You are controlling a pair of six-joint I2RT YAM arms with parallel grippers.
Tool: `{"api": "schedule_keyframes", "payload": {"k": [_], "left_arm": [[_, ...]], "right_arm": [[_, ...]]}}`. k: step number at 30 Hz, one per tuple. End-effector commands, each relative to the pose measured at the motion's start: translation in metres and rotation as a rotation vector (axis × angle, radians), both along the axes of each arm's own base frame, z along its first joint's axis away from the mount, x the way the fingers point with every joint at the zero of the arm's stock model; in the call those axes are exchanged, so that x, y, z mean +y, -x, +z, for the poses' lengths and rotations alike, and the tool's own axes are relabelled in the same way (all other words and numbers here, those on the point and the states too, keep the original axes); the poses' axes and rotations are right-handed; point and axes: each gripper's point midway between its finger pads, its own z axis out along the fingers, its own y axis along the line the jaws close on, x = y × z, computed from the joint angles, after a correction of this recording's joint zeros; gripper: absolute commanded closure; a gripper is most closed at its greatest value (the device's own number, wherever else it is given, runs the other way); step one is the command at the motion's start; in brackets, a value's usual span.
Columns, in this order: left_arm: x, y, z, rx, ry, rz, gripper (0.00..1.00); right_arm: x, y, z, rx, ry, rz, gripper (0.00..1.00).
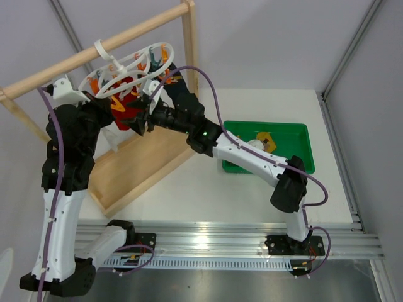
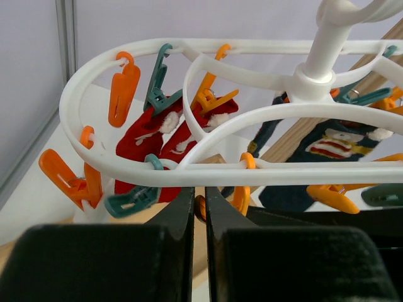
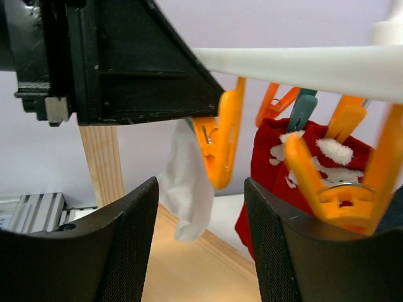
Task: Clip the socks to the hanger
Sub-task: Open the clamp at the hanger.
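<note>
The white looped hanger hangs by its hook from the wooden rail, with orange and teal pegs around its frame. My left gripper sits just under the frame, its jaws shut on the top of an orange peg. A white sock hangs right behind that peg. My right gripper is open just below the peg and sock, with nothing between its fingers. A white sock and a mustard sock lie in the green bin.
Red socks and a dark navy sock hang clipped on the hanger. The tall wooden rack stands over its tray base. Both arms crowd in under the hanger.
</note>
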Motion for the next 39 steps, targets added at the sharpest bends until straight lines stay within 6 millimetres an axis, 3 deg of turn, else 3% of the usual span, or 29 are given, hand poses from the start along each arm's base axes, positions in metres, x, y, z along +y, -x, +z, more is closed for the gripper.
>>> {"api": "schedule_keyframes", "payload": {"k": [1, 6, 16, 24, 39], "left_arm": [[-0.010, -0.002, 0.018, -0.084, -0.073, -0.073, 0.99], [-0.011, 0.005, 0.026, -0.135, -0.083, -0.090, 0.98], [-0.019, 0.015, 0.033, -0.177, -0.083, -0.141, 0.96], [-0.025, 0.014, 0.030, -0.170, -0.066, -0.167, 0.95], [-0.025, 0.014, 0.027, -0.165, -0.065, -0.171, 0.95]], "right_arm": [[-0.019, 0.011, 0.047, -0.006, -0.067, 0.068, 0.40], [-0.021, -0.002, 0.048, 0.024, -0.075, 0.092, 0.40], [-0.011, 0.004, 0.053, 0.012, -0.081, 0.164, 0.40], [0.000, 0.006, 0.039, 0.043, -0.059, 0.211, 0.39], [-0.005, 0.015, 0.051, 0.030, -0.081, 0.251, 0.49]]}}
